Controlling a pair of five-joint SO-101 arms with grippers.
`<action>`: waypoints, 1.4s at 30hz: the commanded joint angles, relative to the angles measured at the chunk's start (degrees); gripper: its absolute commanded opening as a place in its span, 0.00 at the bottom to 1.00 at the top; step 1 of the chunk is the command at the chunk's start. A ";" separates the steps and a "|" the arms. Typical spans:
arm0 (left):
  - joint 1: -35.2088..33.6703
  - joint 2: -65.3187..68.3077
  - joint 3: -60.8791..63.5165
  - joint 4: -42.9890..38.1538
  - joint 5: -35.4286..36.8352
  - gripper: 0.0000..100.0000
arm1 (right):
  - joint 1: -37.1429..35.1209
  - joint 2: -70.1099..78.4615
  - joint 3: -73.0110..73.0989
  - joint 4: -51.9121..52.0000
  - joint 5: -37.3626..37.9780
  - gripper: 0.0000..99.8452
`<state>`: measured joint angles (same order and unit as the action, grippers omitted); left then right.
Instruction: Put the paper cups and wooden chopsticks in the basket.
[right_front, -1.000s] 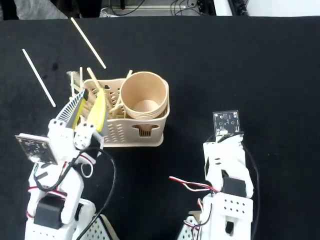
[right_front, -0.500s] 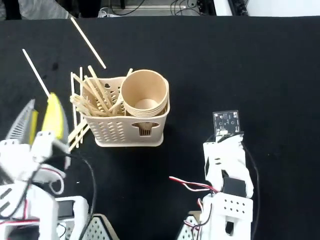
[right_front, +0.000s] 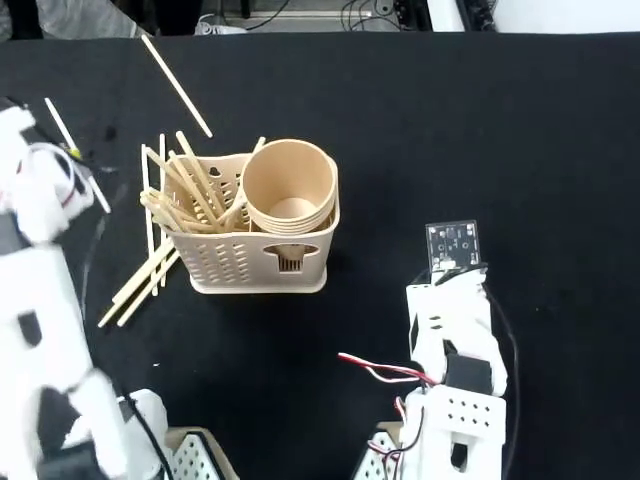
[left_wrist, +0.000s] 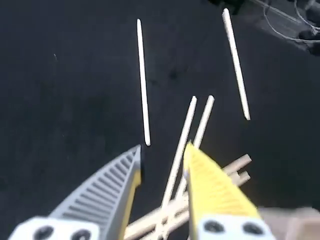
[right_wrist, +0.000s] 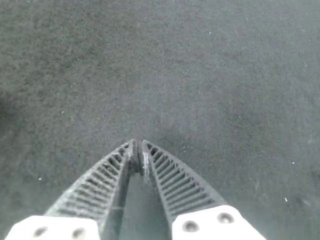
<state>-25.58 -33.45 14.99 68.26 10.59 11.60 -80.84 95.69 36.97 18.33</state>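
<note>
Our left gripper (left_wrist: 163, 150), jaws spread and empty, has swung away from the basket (right_front: 255, 270) to the left edge of the table (right_front: 480, 120), above one loose chopstick (left_wrist: 143, 85); we judge that stick comes next. A second loose chopstick (right_front: 176, 85) lies farther back, and a pair of chopsticks (right_front: 140, 285) has slid down against the basket's left wall. The paper cups (right_front: 290, 210) sit nested in the basket. Our right gripper (right_wrist: 138, 150), pressed together, rests with open room around it.

A black-covered table (right_front: 500, 130) is pictured. A cream basket (right_front: 250, 268) is set on it, two wooden chopsticks (right_front: 176, 86) are scattered behind, and another pair (right_front: 135, 293) is laid just beside the basket.
</note>
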 joint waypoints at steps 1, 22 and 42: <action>-1.01 15.38 -10.07 0.26 0.35 0.18 | 0.35 -0.84 -0.31 -1.05 -0.18 0.01; -5.23 70.86 -50.59 8.00 -5.54 0.20 | 0.35 -0.84 -0.31 -1.05 -0.18 0.01; -4.97 104.97 -103.60 31.03 -5.36 0.04 | 0.35 -0.84 -0.31 -1.05 -0.18 0.01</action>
<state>-29.89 69.93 -78.20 94.29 5.32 11.60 -80.84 95.69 36.97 18.33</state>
